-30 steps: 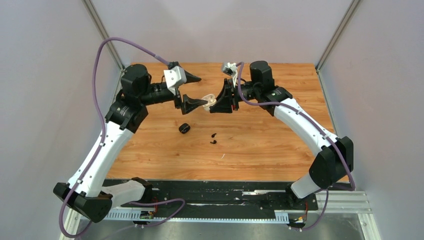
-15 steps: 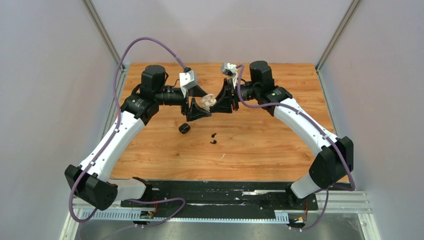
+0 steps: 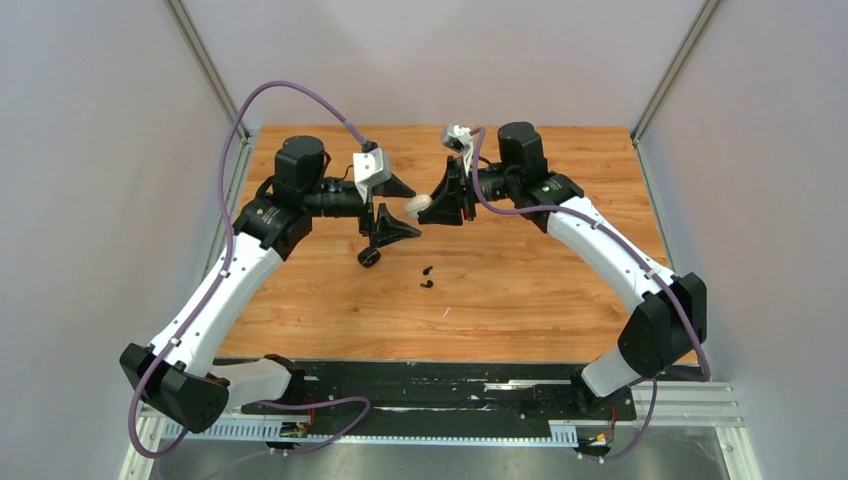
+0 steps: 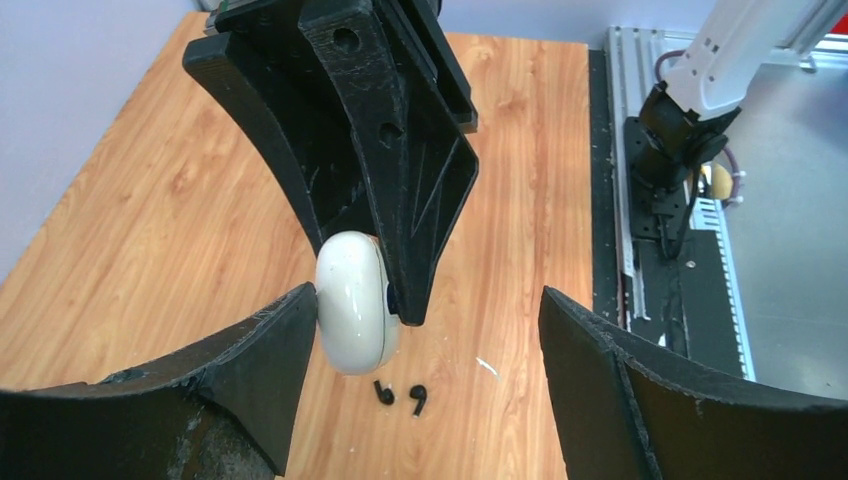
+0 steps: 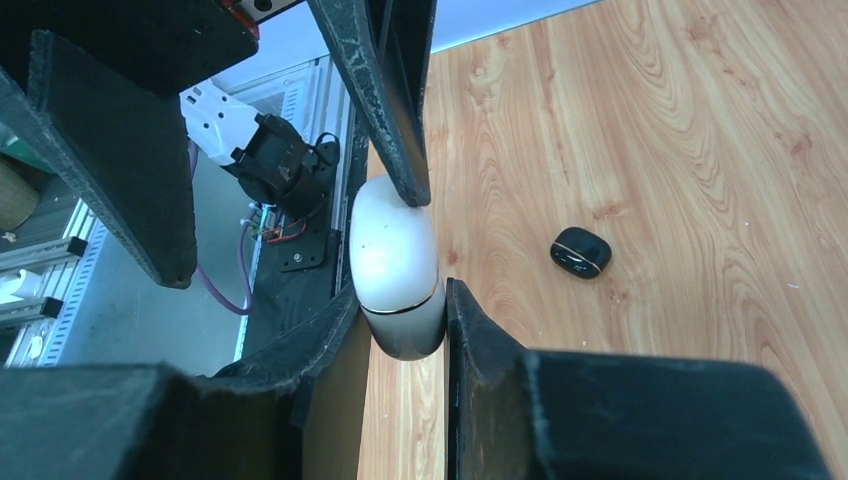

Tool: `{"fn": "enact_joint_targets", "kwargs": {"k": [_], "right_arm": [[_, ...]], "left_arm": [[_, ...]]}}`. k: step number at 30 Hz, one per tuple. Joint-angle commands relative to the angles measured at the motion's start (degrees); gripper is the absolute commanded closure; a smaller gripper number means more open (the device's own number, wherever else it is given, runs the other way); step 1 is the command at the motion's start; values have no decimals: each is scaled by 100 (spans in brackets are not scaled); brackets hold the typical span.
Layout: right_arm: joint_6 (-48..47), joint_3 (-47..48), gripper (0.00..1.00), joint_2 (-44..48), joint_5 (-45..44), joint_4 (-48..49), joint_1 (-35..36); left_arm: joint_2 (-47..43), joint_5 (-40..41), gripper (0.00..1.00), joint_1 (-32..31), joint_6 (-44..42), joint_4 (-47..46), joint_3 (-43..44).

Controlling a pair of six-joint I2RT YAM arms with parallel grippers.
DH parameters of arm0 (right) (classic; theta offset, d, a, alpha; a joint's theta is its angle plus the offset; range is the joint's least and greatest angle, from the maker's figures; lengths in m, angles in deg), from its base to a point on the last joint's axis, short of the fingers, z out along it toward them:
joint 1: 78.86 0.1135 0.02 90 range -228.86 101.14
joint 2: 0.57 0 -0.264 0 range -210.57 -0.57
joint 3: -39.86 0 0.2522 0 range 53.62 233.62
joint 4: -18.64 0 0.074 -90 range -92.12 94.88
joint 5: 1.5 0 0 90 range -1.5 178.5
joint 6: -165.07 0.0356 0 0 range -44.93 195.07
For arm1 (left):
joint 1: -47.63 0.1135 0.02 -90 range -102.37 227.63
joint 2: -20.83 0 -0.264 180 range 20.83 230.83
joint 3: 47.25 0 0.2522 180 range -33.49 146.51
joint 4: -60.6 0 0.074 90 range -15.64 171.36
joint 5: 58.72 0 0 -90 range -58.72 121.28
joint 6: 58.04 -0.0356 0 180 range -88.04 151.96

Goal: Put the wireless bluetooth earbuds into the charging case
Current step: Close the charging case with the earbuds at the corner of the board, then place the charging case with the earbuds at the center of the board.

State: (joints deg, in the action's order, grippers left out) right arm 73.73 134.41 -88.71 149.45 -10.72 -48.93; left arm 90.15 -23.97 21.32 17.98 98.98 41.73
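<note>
A white charging case [image 3: 418,205] hangs above the table with its lid closed, and my right gripper [image 3: 440,205] is shut on its lower half [image 5: 395,255]. My left gripper [image 3: 412,210] stands open around the case's other end. One of its fingers [image 4: 270,350] touches the case [image 4: 352,315], while the other is well clear. Two black earbuds [image 3: 427,270] [image 3: 427,285] lie loose on the wood below, also seen in the left wrist view [image 4: 383,392] [image 4: 418,397].
A closed black charging case [image 3: 370,257] [image 5: 581,251] lies on the wooden table [image 3: 560,290] left of the black earbuds. A tiny white scrap [image 3: 446,312] sits nearer the front. Grey walls enclose the table on three sides.
The left gripper has swung in from the left and now brackets the white case. The case looked open earlier and now shows closed. The right arm has barely moved.
</note>
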Motion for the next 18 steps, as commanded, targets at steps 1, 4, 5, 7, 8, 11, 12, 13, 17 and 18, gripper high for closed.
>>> {"fn": "enact_joint_targets", "kwargs": {"k": [1, 4, 5, 7, 8, 11, 12, 13, 17, 18], "right_arm": [[99, -76, 100, 49, -379, 88, -117], [891, -739, 100, 205, -1084, -40, -430], [1139, -955, 100, 217, -1120, -120, -594], [1572, -1373, 100, 197, -1051, -311, -937], [1715, -1553, 100, 175, -1028, -410, -1073], [1854, -2052, 100, 45, -1003, -697, -1421], [1805, -2112, 100, -25, -1023, -784, -1505], [1708, -2156, 100, -145, -1064, -881, -1571], [1272, -2248, 100, -645, -1220, -1217, -1824], [1185, -2294, 99, -763, -1217, -1250, -1876]], "left_arm": [[-299, 448, 13, -79, -280, 0, 23], [-419, 1255, 10, -72, -468, 168, 130], [-428, 1417, 9, -70, -503, 215, 136], [-440, 2096, 9, -68, -521, 454, 106], [-433, 2281, 9, -68, -515, 503, 34], [-349, 3341, 8, -22, -134, 717, -200], [-320, 3382, 7, 12, -67, 727, -271], [-321, 3405, 7, 66, 65, 682, -464], [-432, 3267, 0, 108, 387, 473, -968], [-430, 3220, 0, 113, 506, 460, -1085]]}}
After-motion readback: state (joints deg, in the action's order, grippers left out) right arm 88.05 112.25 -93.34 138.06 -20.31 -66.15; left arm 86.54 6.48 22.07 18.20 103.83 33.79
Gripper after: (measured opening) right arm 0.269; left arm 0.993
